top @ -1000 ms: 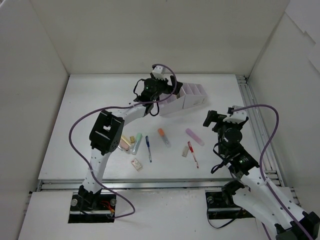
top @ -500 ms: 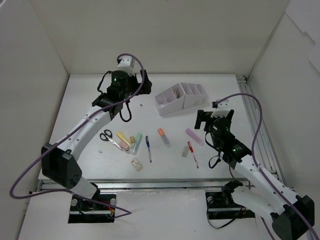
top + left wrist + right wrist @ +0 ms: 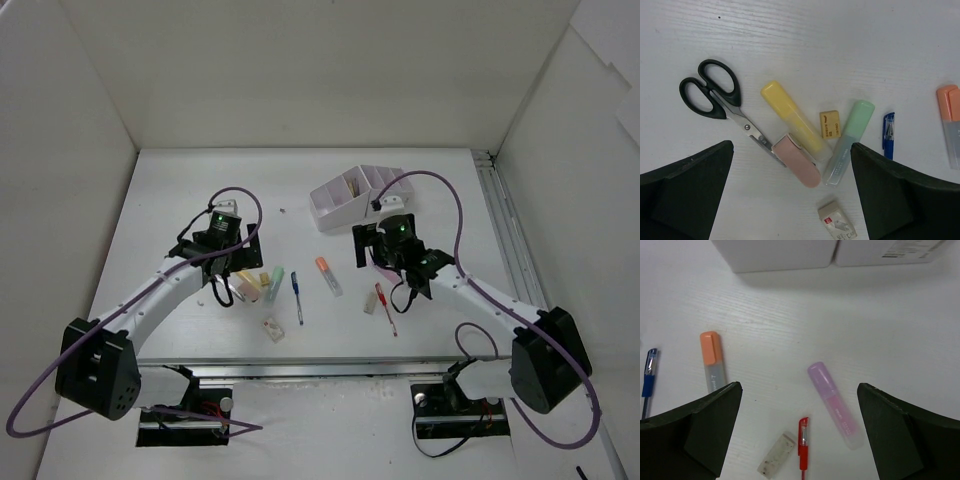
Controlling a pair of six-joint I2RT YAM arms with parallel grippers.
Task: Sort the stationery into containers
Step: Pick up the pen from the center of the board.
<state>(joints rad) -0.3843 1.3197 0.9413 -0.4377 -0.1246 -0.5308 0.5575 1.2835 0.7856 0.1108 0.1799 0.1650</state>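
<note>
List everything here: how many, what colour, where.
scissors: 1, black handles, leftmost
yellow marker: 1, yellow, right of scissors
pink stapler: 1, pink, against yellow marker
tan eraser: 1, tan, between yellow and green markers
green marker: 1, green, left of blue pen
white eraser: 1, white, near side of green marker
blue pen: 1, blue, left of orange marker
orange marker: 1, orange, centre
pale eraser: 1, whitish, beside red pen
red pen: 1, red, near lilac marker
lilac marker: 1, lilac, right end
organizer: 1, white and lilac, far side
left pincer: 1, black, open above yellow marker
right pincer: 1, black, open above lilac marker
</note>
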